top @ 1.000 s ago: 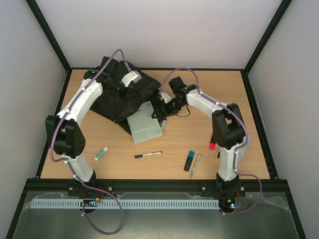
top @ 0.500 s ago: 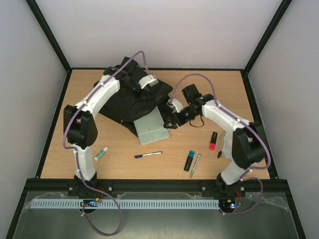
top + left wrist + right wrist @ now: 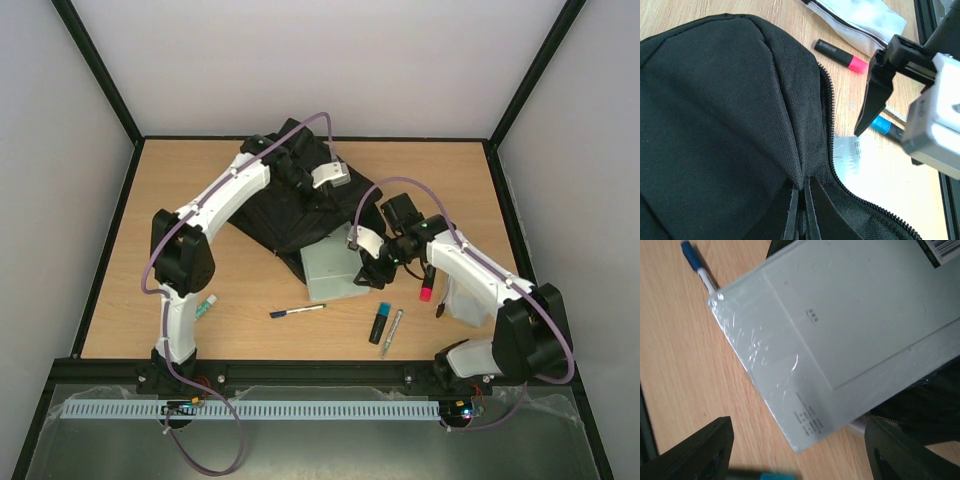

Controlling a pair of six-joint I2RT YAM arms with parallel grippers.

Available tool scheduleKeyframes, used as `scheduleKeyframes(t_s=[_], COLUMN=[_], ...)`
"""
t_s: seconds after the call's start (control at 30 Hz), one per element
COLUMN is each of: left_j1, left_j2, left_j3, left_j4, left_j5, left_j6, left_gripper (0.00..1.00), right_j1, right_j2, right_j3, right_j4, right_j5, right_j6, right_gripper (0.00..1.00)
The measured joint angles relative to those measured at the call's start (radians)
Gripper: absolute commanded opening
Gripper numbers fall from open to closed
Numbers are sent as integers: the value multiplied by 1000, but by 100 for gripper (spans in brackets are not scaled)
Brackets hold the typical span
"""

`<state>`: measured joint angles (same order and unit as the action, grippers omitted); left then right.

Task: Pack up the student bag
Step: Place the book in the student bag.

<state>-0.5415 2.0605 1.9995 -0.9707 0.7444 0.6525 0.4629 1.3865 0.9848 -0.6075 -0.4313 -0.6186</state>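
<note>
Lying crumpled toward the far middle of the table (image 3: 190, 190), the backpack (image 3: 285, 205) is black, coarse woven cloth, soft and slack, with a toothed zip (image 3: 826, 100) running open along its near right edge. The left gripper (image 3: 801, 202) has its fingers pressed together on a fold of the backpack's cloth just beside that zip, and creases fan out from the pinch. A flat grey box (image 3: 333, 268) in shiny wrap lies with its far end against the zip opening. The right gripper (image 3: 372, 266) hovers over the box's near corner with its fingers spread wide, holding nothing. On the bare wood nearer the arms lie a blue pen (image 3: 297, 311), a blue marker (image 3: 381, 322), a silver pen (image 3: 392, 332), a pink marker (image 3: 426, 281) and a glue stick (image 3: 205, 307).
</note>
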Motion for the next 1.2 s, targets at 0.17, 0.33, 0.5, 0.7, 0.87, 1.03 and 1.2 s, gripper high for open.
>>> scheduleKeyframes(t_s=[0.17,0.33,0.5,0.7,0.87,1.03,1.2], left_j1=[17,25,26,26,26,26,26], left_j2=[0,-16,-39,-56,-67,-69,-69], left_j3=[0,-28,-43,-50,-50,-50,-50], left_j4=[-20,-43,-70,-101,-106,-105,-105], left_j5=[11,11,-4,-26,-43,-50,-49], left_j6=[16,36,60,81,81,80,72], left_gripper=[2,2,2,2,2,2,2], right_j1=[50,139,207,219,219,219,220], right_j2=[-46,-48,-47,-13,31,63,87], right_j3=[-46,-74,-106,-114,-114,-113,-112], right_j4=[6,24,61,114,143,144,156], right_j5=[89,153,205,262,290,290,292], right_j6=[-158,-251,-295,-344,-378,-404,-413], right_gripper=[81,82,82,81,80,80,78])
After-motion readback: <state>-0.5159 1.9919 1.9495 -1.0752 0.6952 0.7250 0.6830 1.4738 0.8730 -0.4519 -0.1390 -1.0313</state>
